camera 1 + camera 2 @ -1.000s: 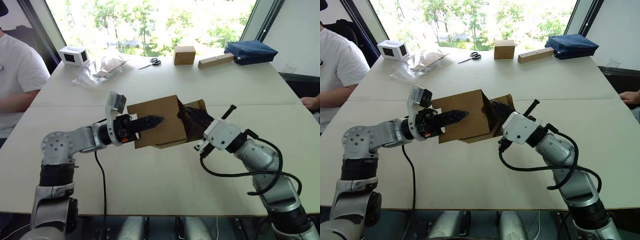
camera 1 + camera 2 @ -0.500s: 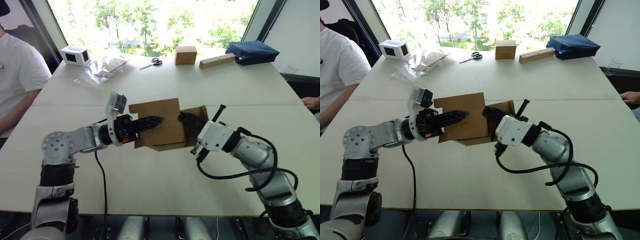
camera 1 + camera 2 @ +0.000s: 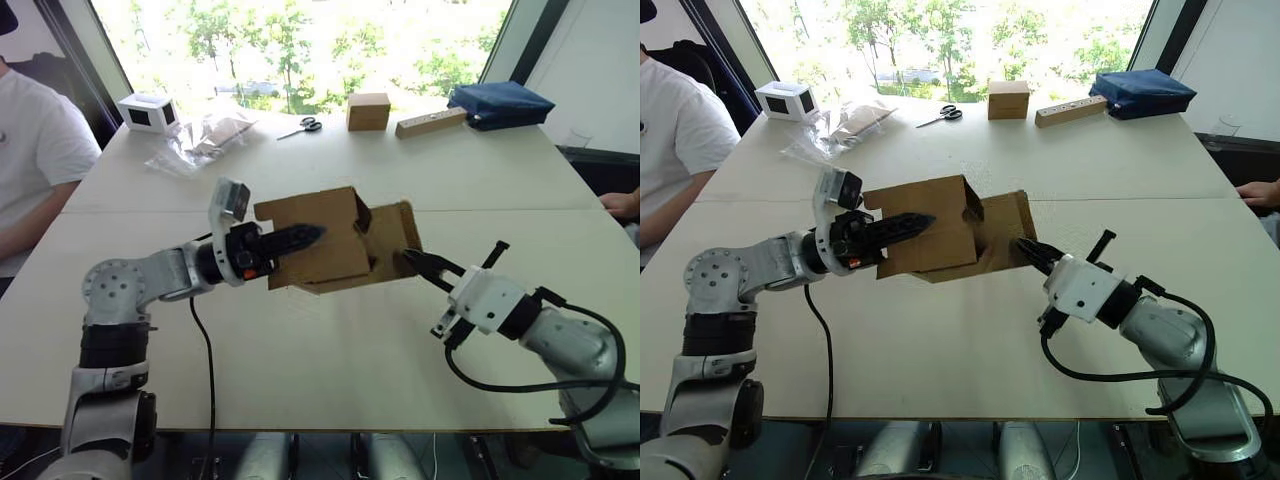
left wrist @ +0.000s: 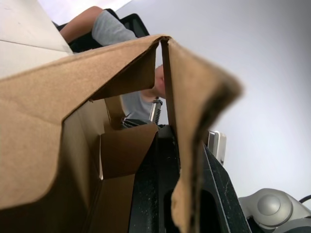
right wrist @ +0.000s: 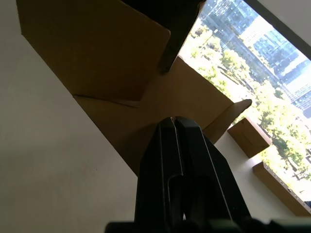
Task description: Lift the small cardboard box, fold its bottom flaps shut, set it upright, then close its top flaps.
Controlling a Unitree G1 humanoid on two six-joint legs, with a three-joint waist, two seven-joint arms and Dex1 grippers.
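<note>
Nearest the camera, the right gripper [image 3: 428, 266] has its two black fingers pressed together on nothing, their tips just beside the lower edge of the open end of the small cardboard box [image 3: 325, 240]. The box hangs in the air above the white table [image 3: 330, 360], lying on its side with its long axis running across the robot from left to right; its open right-hand end faces the right gripper, so that arm is the one placed to push flaps inward. The small side flaps [image 3: 392, 235] at that end are folded inward; the long flap still sticks out. The left gripper [image 3: 300, 238] is clamped on the box's near wall, one finger outside and one inside, carrying it.

A second ago the right gripper was deep against the open end; it has since backed off toward the robot's right, and the box is tilted up a little.

Farther off lie scissors [image 3: 308, 124], a closed cube-shaped box [image 3: 368, 110] and a blue pouch [image 3: 501, 103].
</note>
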